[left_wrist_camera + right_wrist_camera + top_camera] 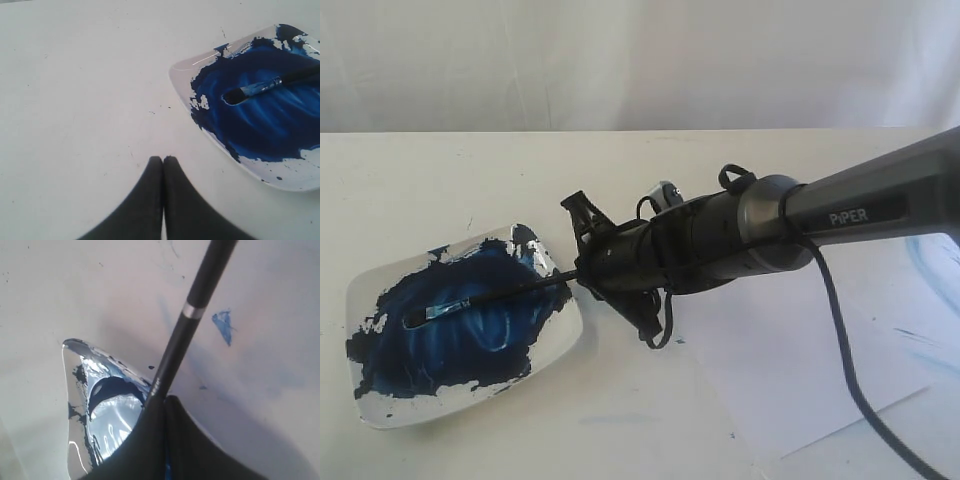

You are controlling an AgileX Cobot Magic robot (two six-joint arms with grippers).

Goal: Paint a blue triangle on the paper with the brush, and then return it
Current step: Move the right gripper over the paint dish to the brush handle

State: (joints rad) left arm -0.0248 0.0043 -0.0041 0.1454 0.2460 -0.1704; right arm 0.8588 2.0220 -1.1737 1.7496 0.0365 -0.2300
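1. The right tool [582, 276] reaches across the middle to the paint dish [380, 412] at the left of the counter [470, 180]. It is pinching the black handle of the brush [480, 298].
2. The brush slants down shallowly, its bristles lying in the dark blue paint. That low angle suits either wetting the tip or laying the brush down in the dish.
3. The paper [790, 385] lies well to the right of the dish, partly under the arm.
4. The left tool [162, 167] is pressed together on nothing. It hangs over bare counter near the dish, apparently parked clear of the working arm.
5. The right wrist view catches a small blue triangle [223, 326] beside the handle. The exterior view shows it as a tiny blue mark just below the right tool. With that mark down, returning the brush looks the likelier step.
6. The left wrist view gives the clearest look at the silver ferrule and the blue-stained bristles in the pool, which the right tool's own fingers [150, 440] hide.
7. Only the exterior view shows arm, dish and paper together.
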